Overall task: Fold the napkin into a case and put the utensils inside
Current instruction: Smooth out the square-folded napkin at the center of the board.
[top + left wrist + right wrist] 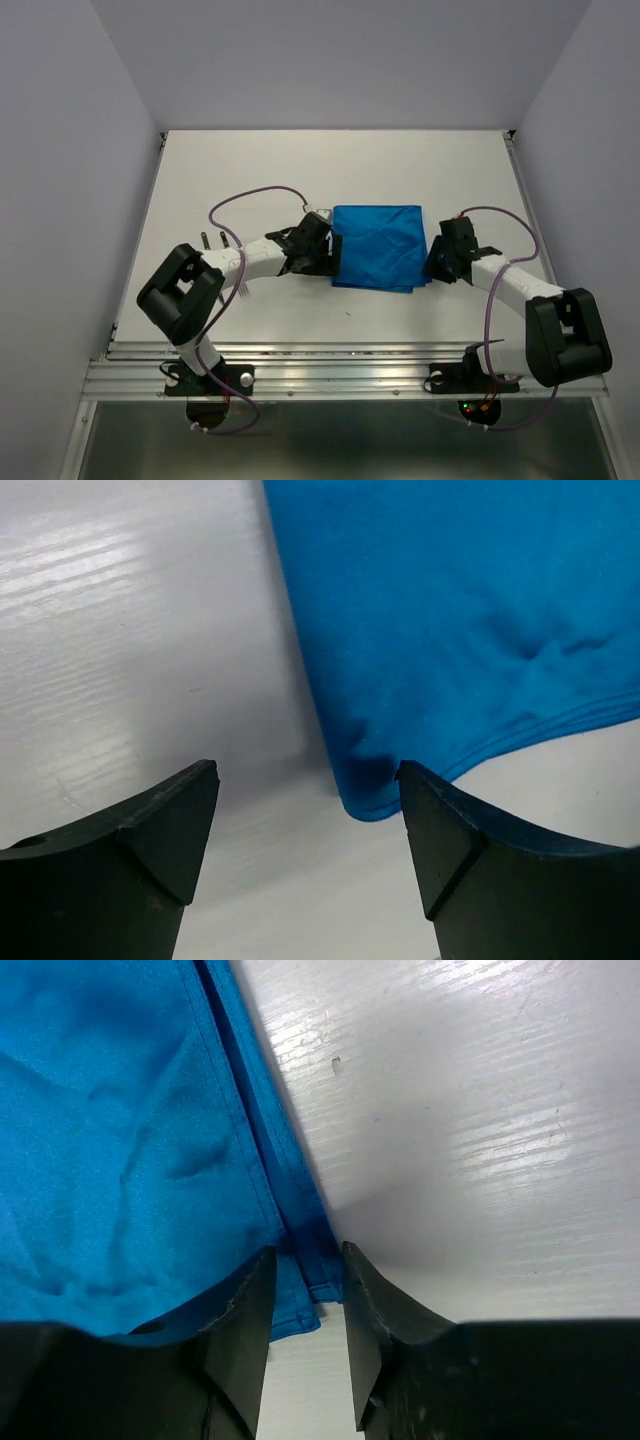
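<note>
Right tool (305, 1255) narrowly open astride near right corner of the napkin (378, 245), left tool (308, 770) wide open at its near left corner — neither gripping

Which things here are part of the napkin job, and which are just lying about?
Job:
bright blue creased cloth napkin
left gripper
right gripper
two thin dark sticks, possibly the utensils, too small to tell

Not the job:
purple arm cables
white table
</note>
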You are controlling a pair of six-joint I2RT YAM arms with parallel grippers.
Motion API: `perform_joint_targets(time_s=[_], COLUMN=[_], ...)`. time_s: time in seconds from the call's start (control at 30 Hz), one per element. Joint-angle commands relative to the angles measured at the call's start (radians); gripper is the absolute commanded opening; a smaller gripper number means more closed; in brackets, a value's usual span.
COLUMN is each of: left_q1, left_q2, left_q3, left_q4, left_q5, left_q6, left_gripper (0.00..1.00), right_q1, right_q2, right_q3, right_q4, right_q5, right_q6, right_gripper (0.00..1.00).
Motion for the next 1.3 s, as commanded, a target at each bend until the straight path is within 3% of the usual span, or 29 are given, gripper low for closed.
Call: perform_joint_targets(time_s=[0.0,0.1,0.4,0.53,0.6,0.73,0.9,1.13,1.27], left_q1=[0.034,0.036,0.034,0.036,0.036,0.036,0.036,0.036,0.037], left_q2=[-0.024,-0.006,0.003,0.032,0.049,0.074,0.083,0.080,0.062], left_q3=[-0.042,-0.046,-0.095,-0.088,-0.088,-0.083,-0.074,-0.066,-0.080], left_q4=[0.107,0.125,0.245,0.243,0.248,0.256,0.265,0.306,0.374], left_q5=[0.058,0.089,0.164,0.169,0.176,0.185,0.195,0.271,0.334], left_q6=[-0.035,-0.042,-0.095,-0.095,-0.091,-0.089,-0.091,-0.112,-0.150], left_gripper=[0.82,0.77,0.72,0.67,0.64,0.52,0.38,0.00,0.00], right_q1=[0.009,0.009,0.009,0.009,0.009,0.009,0.009,0.009,0.009], right_q2=[-0.037,-0.046,-0.030,-0.014,-0.008,-0.008,-0.019,-0.074,-0.099], right_q3=[-0.013,-0.019,-0.040,-0.046,-0.045,-0.043,-0.039,-0.031,-0.022], right_q4=[-0.002,0.001,0.032,0.041,0.042,0.044,0.039,0.038,0.024], right_q5=[-0.013,-0.025,-0.109,-0.117,-0.125,-0.129,-0.131,-0.154,-0.169], right_q6=[0.009,0.015,0.003,-0.001,-0.004,-0.006,-0.011,0.000,0.006], right_gripper=[0.43,0.50,0.49,0.43,0.35,0.16,0.01,0.01,0.01])
